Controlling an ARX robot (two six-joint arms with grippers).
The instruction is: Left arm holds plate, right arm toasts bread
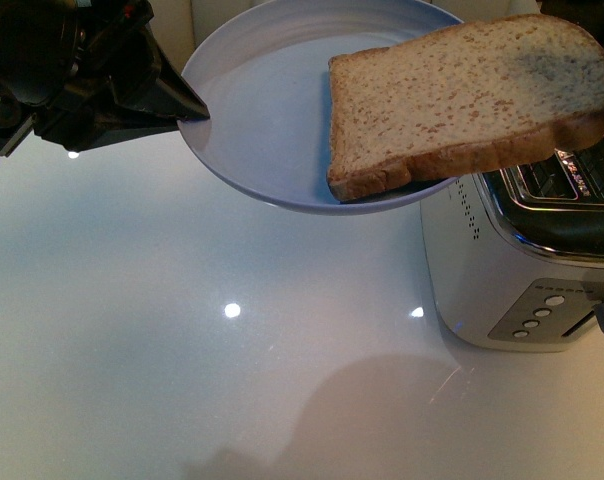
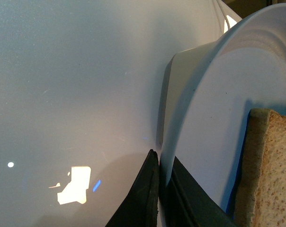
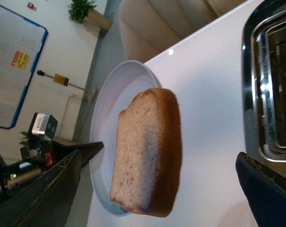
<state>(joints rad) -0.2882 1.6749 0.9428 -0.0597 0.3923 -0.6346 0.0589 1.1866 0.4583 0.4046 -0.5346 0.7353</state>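
Note:
The pale blue plate [image 1: 262,110] is held in the air, tilted, above the white table. My left gripper [image 1: 197,108] is shut on the plate's left rim; the left wrist view shows its two black fingers [image 2: 145,189] pinching the plate's edge [image 2: 204,94]. The slice of brown bread [image 1: 462,95] lies on the right side of the plate and overhangs the rim toward the toaster. In the right wrist view the bread [image 3: 147,151] shows its flat face against the plate [image 3: 105,118]. My right gripper [image 3: 158,156] is open, its fingers wide on either side of the slice and touching nothing.
A silver toaster [image 1: 522,260] stands on the table at the right, its open slots [image 1: 572,170] just under the overhanging bread. The toaster's chrome top [image 3: 271,80] also shows in the right wrist view. The glossy white table [image 1: 182,330] stretches below the plate.

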